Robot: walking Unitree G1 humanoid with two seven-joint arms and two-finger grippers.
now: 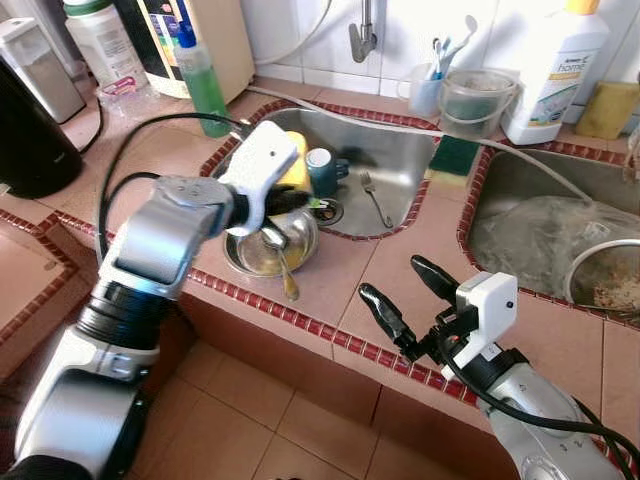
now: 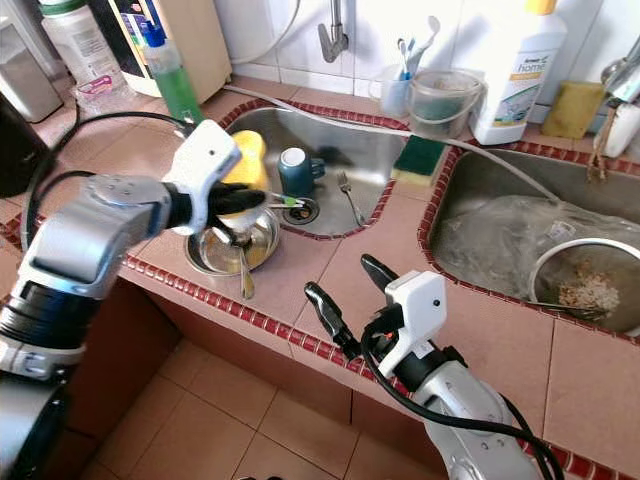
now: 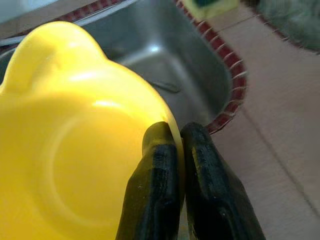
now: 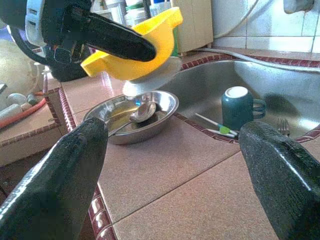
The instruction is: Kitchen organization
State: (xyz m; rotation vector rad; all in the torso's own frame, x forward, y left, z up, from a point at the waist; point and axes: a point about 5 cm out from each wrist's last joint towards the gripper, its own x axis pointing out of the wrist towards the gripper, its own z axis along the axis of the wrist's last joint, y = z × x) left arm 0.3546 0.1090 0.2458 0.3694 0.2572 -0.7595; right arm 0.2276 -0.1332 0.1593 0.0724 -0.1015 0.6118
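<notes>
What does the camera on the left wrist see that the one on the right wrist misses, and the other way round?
Left wrist camera: the left pincer shut on the rim of the yellow bowl, seen close up. Right wrist camera: the open right pincer, plus a steel dish with a spoon, an upturned green mug and a fork. Both: the yellow bowl, the sink basin and the tiled counter.

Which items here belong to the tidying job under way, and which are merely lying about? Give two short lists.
In the job:
- yellow bowl, clamped in the left gripper
- steel dish with spoon
- right gripper, open over the counter

Lying about:
- teal mug
- fork
- green sponge
- detergent bottle
</notes>
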